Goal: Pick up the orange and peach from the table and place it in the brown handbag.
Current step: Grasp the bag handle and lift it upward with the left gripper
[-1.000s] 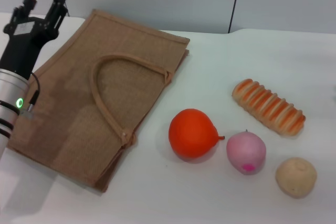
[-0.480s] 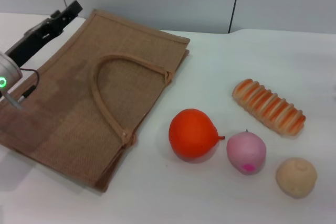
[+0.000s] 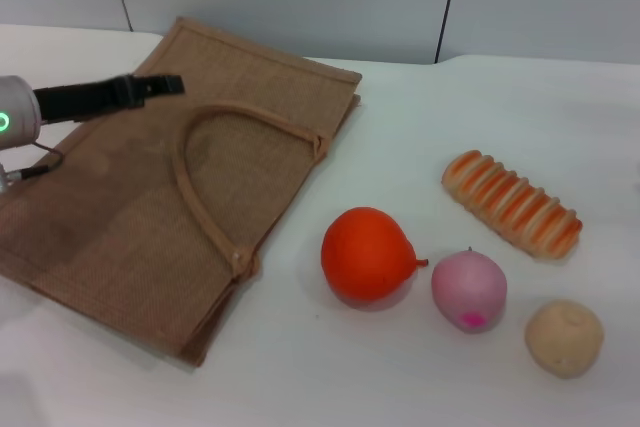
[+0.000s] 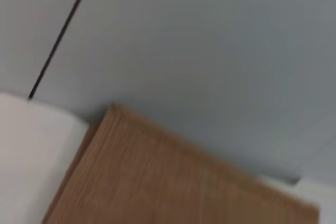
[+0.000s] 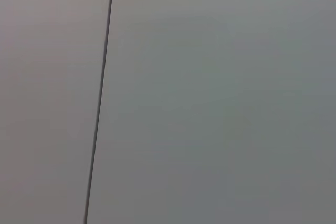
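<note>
Bag (image 3: 190,207) lies flat on the white counter (image 3: 420,127), left half, its far corner near the back edge; one loop handle (image 3: 215,162) rests on top of it. The left wrist view shows only a bag corner (image 4: 173,182), a bit of counter and the grey wall (image 4: 210,51).

Left gripper (image 3: 160,85) reaches in from the left edge, turned sideways above the far-left part of the bag; claw seen edge-on as one dark bar, cannot tell whether wide or narrow, nothing seen in it. A green light glows on the left arm (image 3: 15,122) at the frame edge.

Orange (image 3: 366,253) sits on the counter right of the bag, mid-counter, pointed tip toward the peach (image 3: 468,289). Peach just beside the orange on its right, magenta spot facing front. Tan ball (image 3: 564,336) near the peach, toward the front-right corner. Striped bread (image 3: 511,203) lies diagonally behind the fruits, toward the right edge, apart from them.

Right gripper is out of sight; its wrist view shows only wall (image 5: 210,103) with a dark seam.
</note>
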Robot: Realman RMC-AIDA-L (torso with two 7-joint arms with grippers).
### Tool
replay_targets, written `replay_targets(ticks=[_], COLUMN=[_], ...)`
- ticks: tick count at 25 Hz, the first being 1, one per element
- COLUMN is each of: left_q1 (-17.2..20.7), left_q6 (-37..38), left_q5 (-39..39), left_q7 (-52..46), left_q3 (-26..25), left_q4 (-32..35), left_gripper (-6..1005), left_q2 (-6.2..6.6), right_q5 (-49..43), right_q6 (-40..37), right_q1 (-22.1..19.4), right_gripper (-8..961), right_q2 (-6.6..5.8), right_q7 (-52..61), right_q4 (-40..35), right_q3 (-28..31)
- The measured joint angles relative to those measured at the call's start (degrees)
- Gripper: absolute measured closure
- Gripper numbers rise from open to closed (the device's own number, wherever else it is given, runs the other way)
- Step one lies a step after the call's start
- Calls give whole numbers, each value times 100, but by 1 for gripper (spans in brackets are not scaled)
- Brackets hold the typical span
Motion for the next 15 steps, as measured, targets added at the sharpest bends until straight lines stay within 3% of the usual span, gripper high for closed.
replay_targets(ticks=[1,5,10,15], left_q1=[-170,-424,-651,-806], left_q6=[-17,-5,67,320], left_q5=[555,1294,1933,2409], left_q7=[-295,-603,-793,-899], left_q3=[0,1,1,18], left_q4=[78,128,94,40], left_gripper=[215,216,216,217], left_q2=[30,47,53,-24], right_q5=[0,0,0,71], right_q6=[0,-1,-1,-8], right_q1=[0,0,0,0], right_gripper=[72,72,72,72], right_q2=[-1,-2,-2,-10], right_q7=[0,0,0,0], right_q4=[-1,-6,-7,-6], right_q3=[0,0,0,0])
